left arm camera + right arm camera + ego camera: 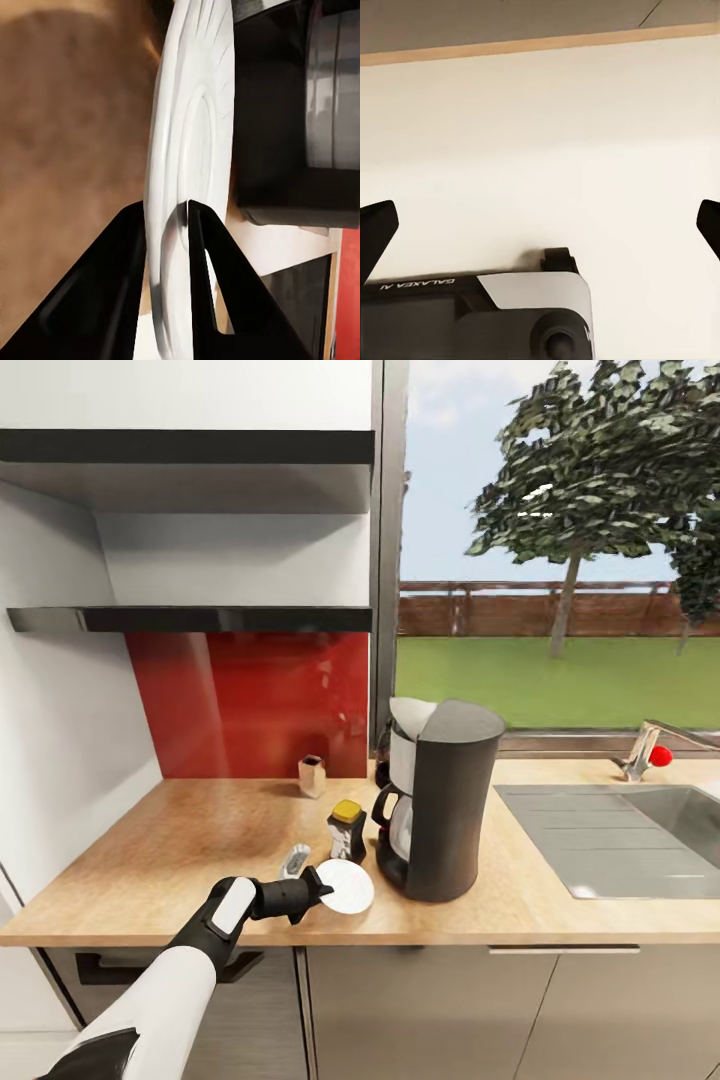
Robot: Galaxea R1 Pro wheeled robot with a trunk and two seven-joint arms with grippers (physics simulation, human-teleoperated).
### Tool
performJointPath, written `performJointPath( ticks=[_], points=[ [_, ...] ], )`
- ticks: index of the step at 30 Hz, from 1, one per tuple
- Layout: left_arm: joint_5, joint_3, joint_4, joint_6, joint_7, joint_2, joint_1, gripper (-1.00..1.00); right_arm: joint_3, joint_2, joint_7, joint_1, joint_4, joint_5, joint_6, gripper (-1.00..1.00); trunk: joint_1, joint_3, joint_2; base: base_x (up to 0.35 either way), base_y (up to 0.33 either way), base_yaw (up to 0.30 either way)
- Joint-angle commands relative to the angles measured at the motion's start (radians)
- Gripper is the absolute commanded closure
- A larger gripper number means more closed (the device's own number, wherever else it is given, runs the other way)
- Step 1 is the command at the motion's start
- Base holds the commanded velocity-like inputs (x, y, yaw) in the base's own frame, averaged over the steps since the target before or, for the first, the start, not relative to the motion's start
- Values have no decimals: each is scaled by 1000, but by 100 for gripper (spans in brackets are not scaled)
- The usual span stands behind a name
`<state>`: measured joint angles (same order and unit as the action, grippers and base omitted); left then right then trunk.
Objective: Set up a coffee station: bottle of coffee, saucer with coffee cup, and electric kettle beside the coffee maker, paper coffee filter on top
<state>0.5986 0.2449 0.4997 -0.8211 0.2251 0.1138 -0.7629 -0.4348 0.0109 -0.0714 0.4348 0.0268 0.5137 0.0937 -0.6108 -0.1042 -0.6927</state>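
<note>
The left hand (318, 884) reaches over the front part of the counter (150, 850) and grips the saucer (345, 887) by its near rim. In the left wrist view the two black fingers (202, 247) close on the edge of the saucer (187, 150), one on each face, and the white plate sticks out beyond the fingertips toward the coffee maker (285, 150). In the head view the saucer sits just at the tip of the hand, low over the counter near its front edge; whether it touches the wood I cannot tell.

The coffee maker (445, 800) stands on the counter just to the right of the saucer, with the white paper filter (410, 715) resting at its top. The jar of coffee (347, 830) with its yellow lid stands on the counter just behind the saucer and beside the coffee maker. A small tan box (312, 775) sits further back by the red wall panel (250, 700). A sink (620, 840) lies to the right, well apart from the hand.

In the right wrist view the right hand (540, 225) has its dark fingertips (375, 232) spread wide, with nothing between them, over a pale surface.
</note>
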Motion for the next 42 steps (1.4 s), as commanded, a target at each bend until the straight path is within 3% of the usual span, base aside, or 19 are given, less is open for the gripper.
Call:
performJointPath(
  ticks=[1, 14, 20, 28, 29, 42],
  points=[
    [-6, 8, 1, -7, 2, 1, -1, 100, -9, 0, -5, 1, 2, 8, 6, -100, 0, -2, -1, 7, -5, 0],
    [-6, 8, 0, -7, 2, 3, -1, 100, -9, -1, -5, 0, 2, 8, 6, -100, 0, -2, -1, 1, 0, 0],
    [51, 8, 0, -4, 2, 7, -1, 100, -9, -2, -5, 0, 2, 8, 6, -100, 0, -2, -1, 0, 0, 0],
    [54, 6, -1, -2, 2, 8, -1, 100, -9, -2, -5, 0, 2, 8, 6, -100, 0, -2, -1, 0, 0, 0],
    [54, 5, -1, -1, 2, 9, -1, -100, -9, -2, -5, 1, 2, 8, 6, -100, 0, -2, -1, 0, 0, 0],
    [59, 6, 0, -2, -1, 7, -1, -100, -9, -2, -5, 0, 2, 8, 5, -100, 0, -2, -1, 0, 0, 0]
  ],
)
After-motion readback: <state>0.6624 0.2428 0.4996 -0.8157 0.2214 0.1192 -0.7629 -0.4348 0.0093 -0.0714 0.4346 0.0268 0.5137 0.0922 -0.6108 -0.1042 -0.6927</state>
